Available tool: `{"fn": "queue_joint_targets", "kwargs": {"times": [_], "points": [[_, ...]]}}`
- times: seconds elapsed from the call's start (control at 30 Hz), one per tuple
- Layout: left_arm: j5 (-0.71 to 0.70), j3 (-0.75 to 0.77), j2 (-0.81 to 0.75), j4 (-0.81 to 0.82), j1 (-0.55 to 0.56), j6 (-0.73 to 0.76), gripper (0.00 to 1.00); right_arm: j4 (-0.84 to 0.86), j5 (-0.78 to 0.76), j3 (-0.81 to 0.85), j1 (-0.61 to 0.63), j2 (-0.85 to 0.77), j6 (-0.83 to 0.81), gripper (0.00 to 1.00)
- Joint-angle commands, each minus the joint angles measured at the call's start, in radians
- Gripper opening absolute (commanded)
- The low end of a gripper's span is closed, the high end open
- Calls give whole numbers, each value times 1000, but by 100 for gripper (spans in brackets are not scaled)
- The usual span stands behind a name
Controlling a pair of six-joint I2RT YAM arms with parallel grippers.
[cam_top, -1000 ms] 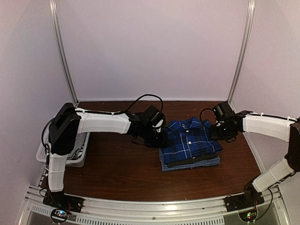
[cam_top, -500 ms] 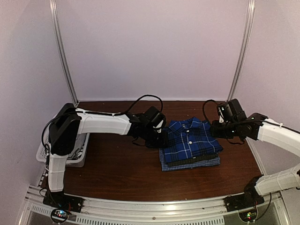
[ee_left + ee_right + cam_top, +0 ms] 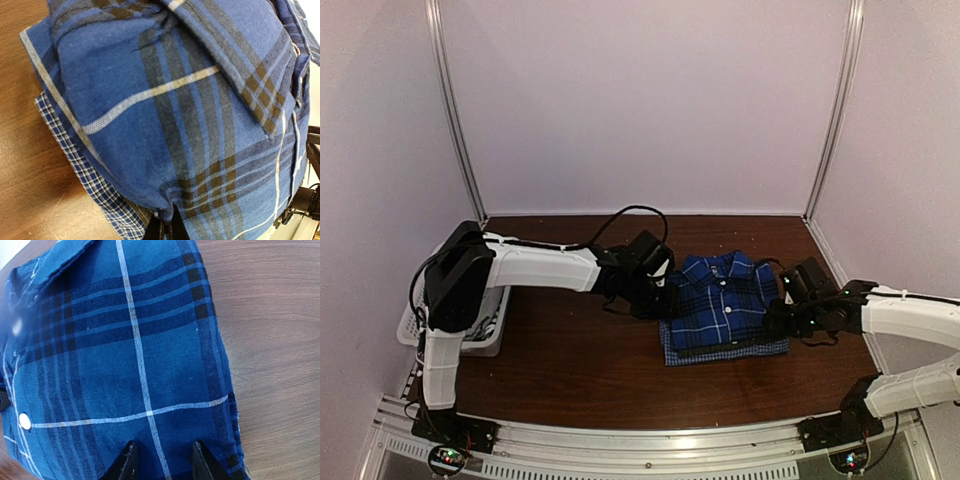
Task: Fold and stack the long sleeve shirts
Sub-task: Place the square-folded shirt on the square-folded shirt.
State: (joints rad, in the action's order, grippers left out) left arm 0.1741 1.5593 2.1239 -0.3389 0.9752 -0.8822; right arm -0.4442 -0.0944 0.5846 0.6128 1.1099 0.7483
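Blue plaid cloth tops the pile: the blue plaid shirt [image 3: 725,298] lies folded, collar toward 12 o'clock, on a fine-checked shirt [image 3: 730,351], just toward 3 o'clock from the middle of the brown surface [image 3: 570,360]. The left jaws are clenched on its 9 o'clock edge, where the cloth puckers at their tips. The right jaws stand parted over its 3 o'clock side.

plaid shirt [image 3: 180,115] filling the frame, collar [image 3: 235,55] upper right, checked shirt [image 3: 95,185] edge peeking out beneath it lower left, brown table [image 3: 25,165] at left, dark fingers [image 3: 154,231] pressed together on the bunched plaid edge, bottom centre
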Motion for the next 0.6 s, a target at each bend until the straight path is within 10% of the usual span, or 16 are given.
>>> {"fn": "queue_joint_targets", "kwargs": {"times": [0.0,0.57], "points": [[-22,-20,-55,3,6,6,0,-50,-31,27,6,-43,11,40],[-136,-91,-247,-18,-14,58,60,-211,-144,113,291,-51,147,59]]}}
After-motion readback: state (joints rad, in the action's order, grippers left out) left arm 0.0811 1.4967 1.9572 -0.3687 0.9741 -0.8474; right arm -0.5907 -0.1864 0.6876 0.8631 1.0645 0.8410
